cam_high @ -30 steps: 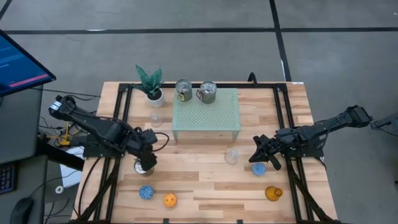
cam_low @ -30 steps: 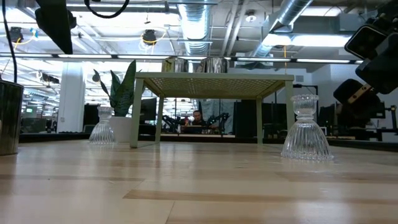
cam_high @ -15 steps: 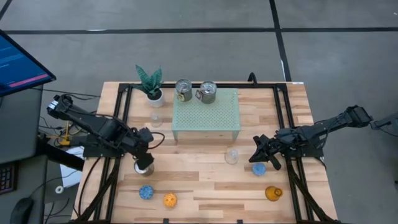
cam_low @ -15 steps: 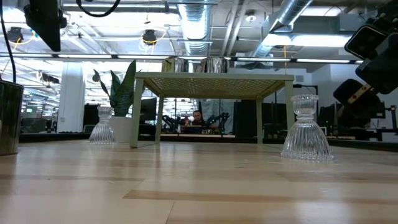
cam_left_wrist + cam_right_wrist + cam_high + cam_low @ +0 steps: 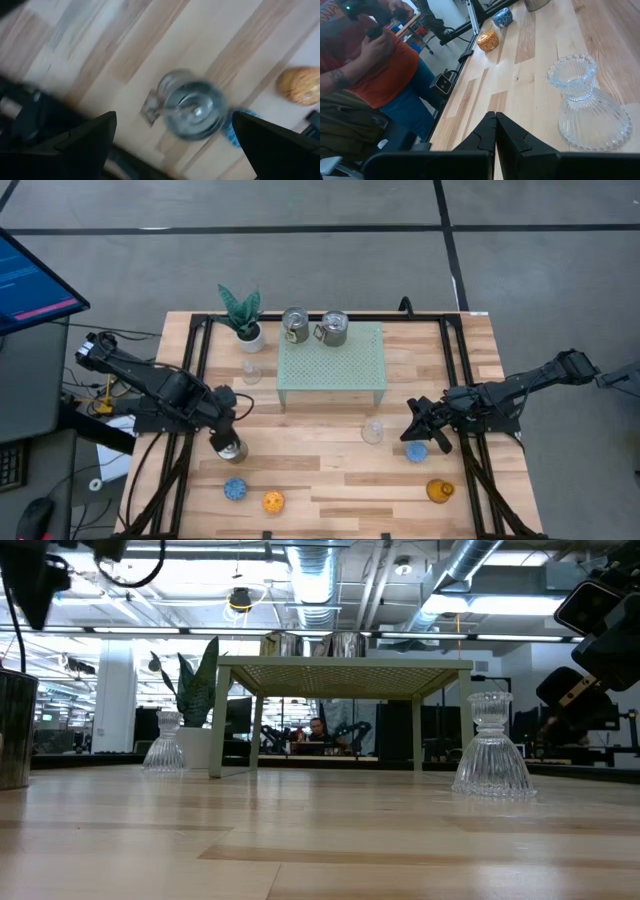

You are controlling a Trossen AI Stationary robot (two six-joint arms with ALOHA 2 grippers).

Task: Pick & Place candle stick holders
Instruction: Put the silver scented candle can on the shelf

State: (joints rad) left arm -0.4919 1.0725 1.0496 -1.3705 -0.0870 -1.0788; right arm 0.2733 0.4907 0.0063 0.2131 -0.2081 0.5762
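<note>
A shiny silver holder point(image 5: 232, 448) stands on its base near the table's left side; it also shows in the left wrist view point(image 5: 192, 107) and at the low view's left edge point(image 5: 14, 730). My left gripper point(image 5: 222, 418) hovers open just above and left of it, touching nothing. My right gripper point(image 5: 416, 426) is shut and empty on the right, between a clear glass holder point(image 5: 373, 430) and a blue holder point(image 5: 417, 451). Two silver holders point(image 5: 295, 325) point(image 5: 333, 329) stand on the pale green stand point(image 5: 340, 370). The amber holder point(image 5: 438, 491), another blue one point(image 5: 235, 489), the orange one point(image 5: 272, 502) and another clear one point(image 5: 250, 370) stand on the table.
A green plant in a white pot point(image 5: 241, 315) stands at the far left, beside the stand. Black frame rails point(image 5: 190, 380) run along both table sides. A person point(image 5: 365, 60) stands beyond the table's near edge in the right wrist view. Bare wood point(image 5: 330, 470) lies in the near middle.
My left gripper has shifted slightly toward the table's left edge, still hovering close above the silver holder. The holder stays standing where it was. My right arm has kept still.
</note>
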